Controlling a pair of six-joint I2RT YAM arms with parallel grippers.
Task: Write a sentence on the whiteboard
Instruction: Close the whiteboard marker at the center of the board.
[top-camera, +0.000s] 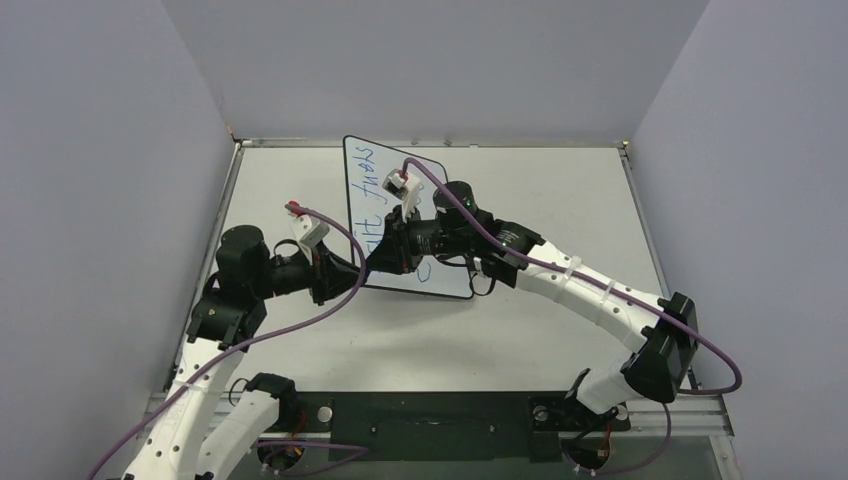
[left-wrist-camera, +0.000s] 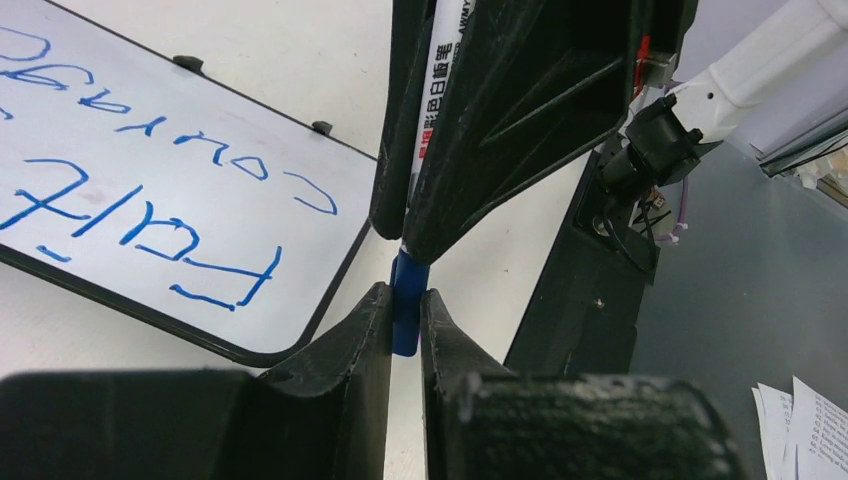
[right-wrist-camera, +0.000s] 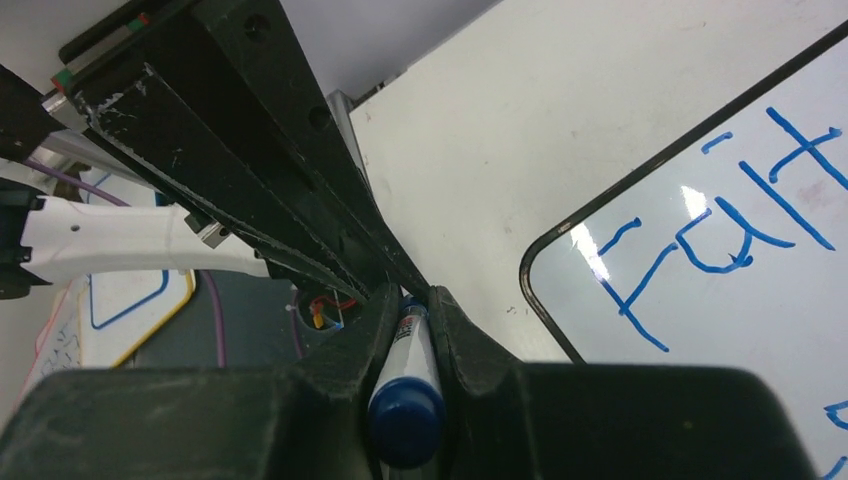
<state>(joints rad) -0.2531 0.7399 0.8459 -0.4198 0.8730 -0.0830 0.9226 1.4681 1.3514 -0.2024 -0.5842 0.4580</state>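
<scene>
The whiteboard (top-camera: 452, 282) lies on the table, its thin black frame showing in both wrist views (left-wrist-camera: 330, 270) (right-wrist-camera: 545, 300). The sentence (top-camera: 372, 185) is in blue marker, with two lines of it readable in the left wrist view (left-wrist-camera: 150, 225) and its first word in the right wrist view (right-wrist-camera: 720, 235). Both grippers meet tip to tip just off the board's near left corner. My right gripper (right-wrist-camera: 408, 295) is shut on a white marker with a blue end (right-wrist-camera: 408, 400). My left gripper (left-wrist-camera: 405, 295) is shut on the marker's blue cap (left-wrist-camera: 405, 310), which runs up into the right gripper's fingertips.
The white table (top-camera: 560, 190) is boxed in by grey walls on three sides. A dark base plate (top-camera: 430, 420) runs along the near edge. Off the table lie papers (left-wrist-camera: 800, 420) and a small yellow-framed board (right-wrist-camera: 130, 300).
</scene>
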